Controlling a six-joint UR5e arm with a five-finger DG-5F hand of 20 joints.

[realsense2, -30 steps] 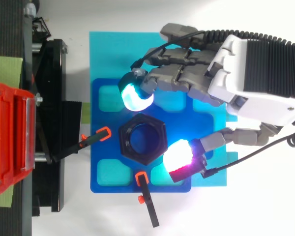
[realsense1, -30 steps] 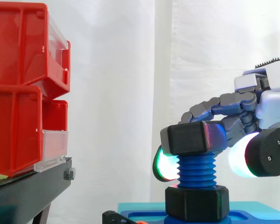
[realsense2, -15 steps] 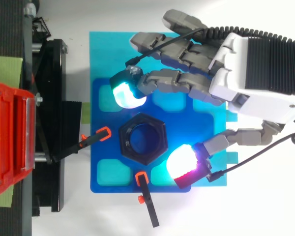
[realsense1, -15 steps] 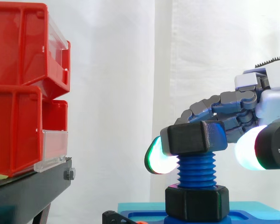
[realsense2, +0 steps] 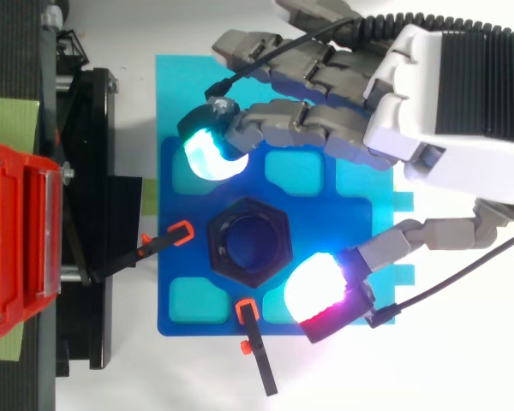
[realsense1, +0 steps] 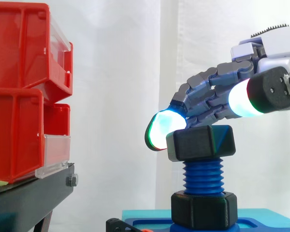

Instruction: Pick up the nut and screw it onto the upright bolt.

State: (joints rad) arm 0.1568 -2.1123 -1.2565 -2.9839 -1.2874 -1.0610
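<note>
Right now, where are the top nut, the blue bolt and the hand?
top nut [realsense1: 200,142], side view, front face.
blue bolt [realsense1: 203,176], side view, exposed thread.
hand [realsense2: 415,111], top view, white back.

Robot hand has lifted. A second ago my pads sat low, flanking the blue bolt's thread just under the black nut. Now the cyan-green fingertip hangs beside the nut's upper left corner, and the thumb pad has risen well above the nut, to its right. From above, the spread has widened: the cyan fingertip has drawn back from the nut's rim and the thumb pad has slid outward. Both now stand apart from the nut.
</note>
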